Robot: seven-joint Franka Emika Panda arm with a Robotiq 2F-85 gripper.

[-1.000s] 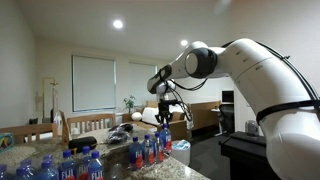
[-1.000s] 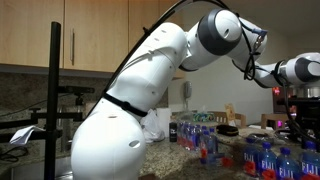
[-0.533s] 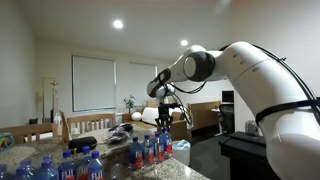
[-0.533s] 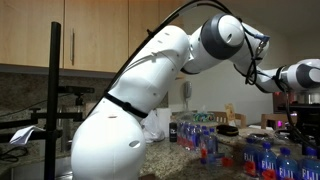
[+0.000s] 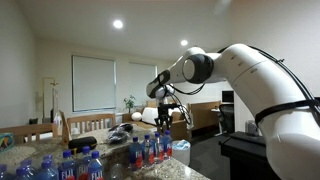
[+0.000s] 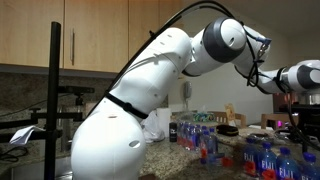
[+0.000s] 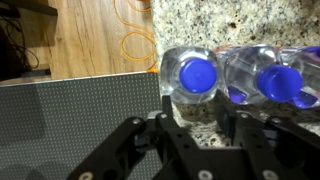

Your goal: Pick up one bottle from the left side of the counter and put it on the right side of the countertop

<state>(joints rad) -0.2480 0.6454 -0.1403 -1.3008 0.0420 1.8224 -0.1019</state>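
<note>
Wrist view: tool (image 7: 205,140) came in from the bottom edge, dark fingers (image 7: 160,135) spread apart, nothing between them, so released. Bottle (image 7: 197,75) seen from straight above, blue cap up, upright at the edge of the speckled bench (image 7: 230,25). It lay in line with the gap between the fingers, though contact could not be told from this angle. A second capped bottle (image 7: 275,85) stood just beside it, bodies touching or nearly so. Beyond the bench edge: wood floor (image 7: 95,40) with an orange cable (image 7: 140,42) looped on it, and a grey panel (image 7: 80,120) below.

In an exterior view: white arm (image 5: 255,70) reached in from the right side of frame, tool (image 5: 166,120) pointed down and hung over a tight row of bottles (image 5: 150,150) at the near end of the bench, apart from their caps. No bottle was lifted. More bottles (image 5: 65,165) crowded the lower left corner. A blinded window (image 5: 93,82) sat behind.

In an exterior view: the arm's bulky white body (image 6: 130,110) filled the middle, its far links stretched to the right edge. Tool there too small and dark to read. Blue-labelled bottles (image 6: 200,135) stood in a cluster on the bench, with others (image 6: 265,158) nearer the lower right. Wood cabinets (image 6: 90,35) hung above.
</note>
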